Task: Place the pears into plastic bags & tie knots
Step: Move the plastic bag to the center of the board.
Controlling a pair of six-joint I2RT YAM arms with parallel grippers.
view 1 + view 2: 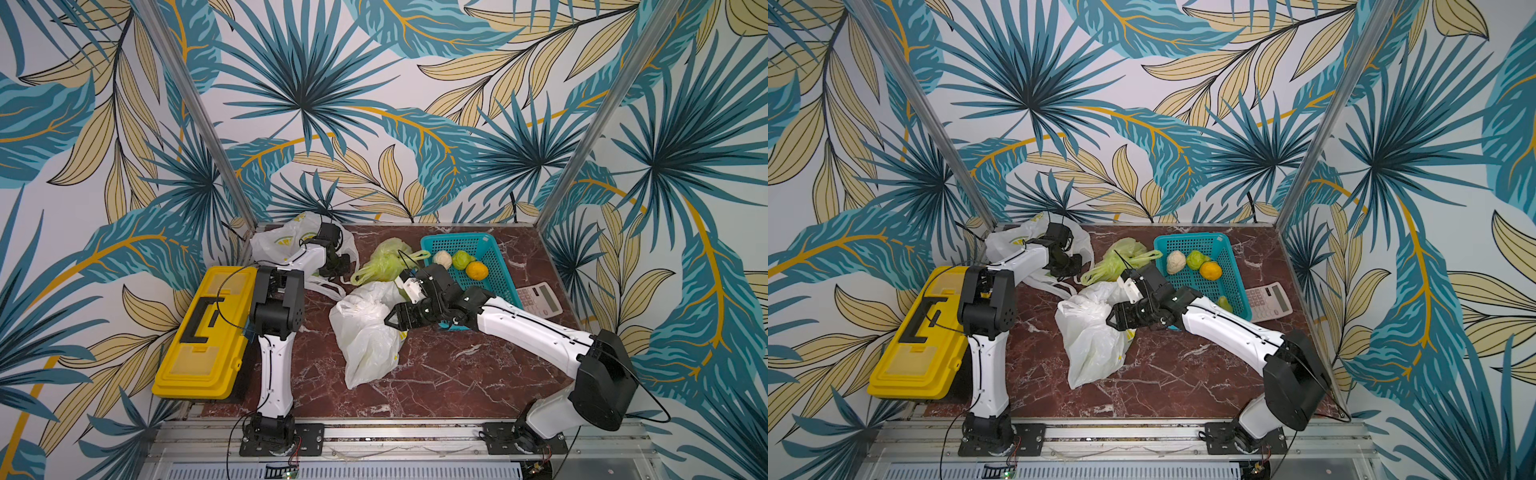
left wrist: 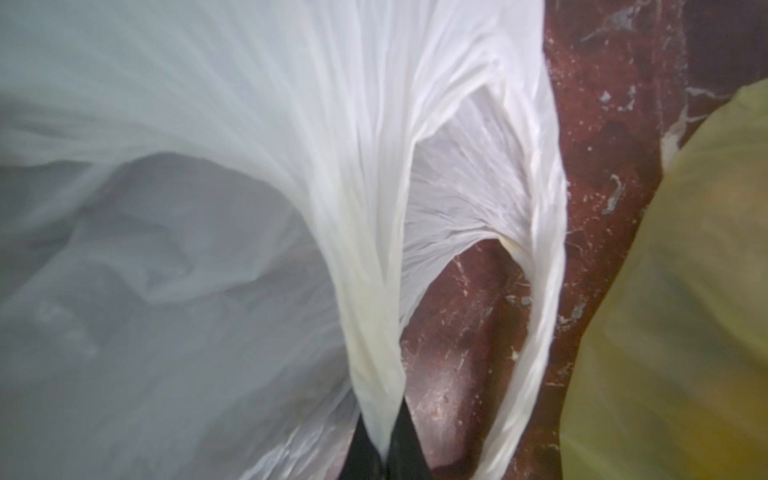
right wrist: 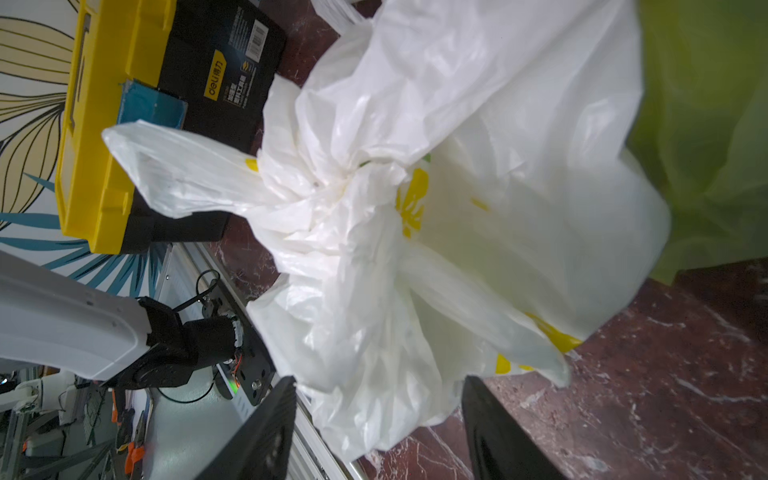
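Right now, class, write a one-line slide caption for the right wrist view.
Open right gripper faces a knotted white lemon-print bag on the marble tabletop, yellow toolbox beyond.

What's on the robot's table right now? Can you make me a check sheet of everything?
Surface: red-brown marble tabletop.
Job's things: middle white bag with a bunched knot; green bag behind it; back white bag; cream pear and green pear lie in the basket.
Clutter: yellow toolbox, calculator, orange fruit.
Grippers: left tool shut on the back white bag's handle; right tool open beside the middle white bag.
Cables: black cable loops over the toolbox; another hangs off the right arm.
Surroundings: leaf-print walls, metal posts.
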